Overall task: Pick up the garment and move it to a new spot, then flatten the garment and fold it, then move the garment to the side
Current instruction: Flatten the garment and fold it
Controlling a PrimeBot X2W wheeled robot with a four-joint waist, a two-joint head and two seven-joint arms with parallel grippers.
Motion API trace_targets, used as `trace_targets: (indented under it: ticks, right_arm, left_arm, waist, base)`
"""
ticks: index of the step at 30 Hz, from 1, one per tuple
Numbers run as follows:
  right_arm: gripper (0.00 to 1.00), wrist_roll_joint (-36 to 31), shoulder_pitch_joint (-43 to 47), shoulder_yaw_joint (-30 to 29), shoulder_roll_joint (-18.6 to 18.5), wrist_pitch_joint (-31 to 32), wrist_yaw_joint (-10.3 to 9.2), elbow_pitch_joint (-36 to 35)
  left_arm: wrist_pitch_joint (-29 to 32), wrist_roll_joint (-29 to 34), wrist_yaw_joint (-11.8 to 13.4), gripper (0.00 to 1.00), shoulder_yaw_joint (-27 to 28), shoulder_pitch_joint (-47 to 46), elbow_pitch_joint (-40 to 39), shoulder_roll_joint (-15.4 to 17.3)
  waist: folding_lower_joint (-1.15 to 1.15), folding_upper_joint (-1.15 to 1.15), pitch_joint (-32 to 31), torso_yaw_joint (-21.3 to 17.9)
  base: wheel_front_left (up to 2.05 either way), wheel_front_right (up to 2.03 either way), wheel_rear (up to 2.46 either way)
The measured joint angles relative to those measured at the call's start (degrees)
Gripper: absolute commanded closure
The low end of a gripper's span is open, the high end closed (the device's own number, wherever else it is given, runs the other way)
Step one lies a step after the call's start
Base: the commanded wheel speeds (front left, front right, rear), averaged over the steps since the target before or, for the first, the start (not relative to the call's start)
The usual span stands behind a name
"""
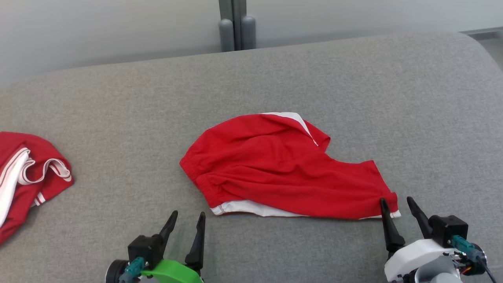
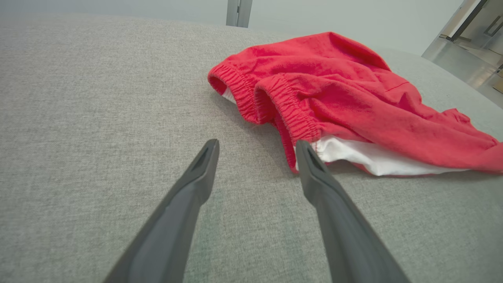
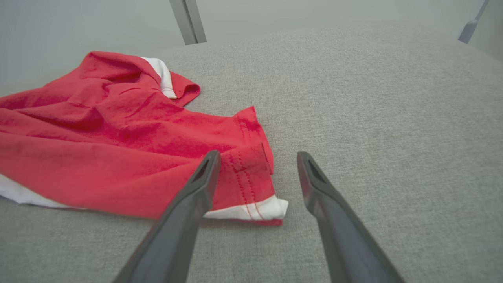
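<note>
Forward — left gripper (image 1: 188,214), right gripper (image 1: 395,199); both wide

L pincer (image 2: 256,144) spread, empty, over grey cushion (image 2: 98,98); red shorts (image 2: 334,90) waistband just beside tip

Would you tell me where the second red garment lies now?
Head view: the second garment lies bunched at the picture's far left, on the grey surface, left of the red shorts and left gripper.
</note>
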Motion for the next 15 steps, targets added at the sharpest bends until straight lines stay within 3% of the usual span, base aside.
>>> trace_targets:
  ticks: [15]
  right_arm:
    - [0.0,0.27,1.72,-0.07,0.0,0.0,-0.01,0.25]
  left_arm:
    - [0.0,0.65,0.0,0.0,-1.18,2.33,1.81,-0.63]
  waist:
    - [0.0,0.0,-1.17,0.1]
  base:
    - [0.0,0.0,0.0]
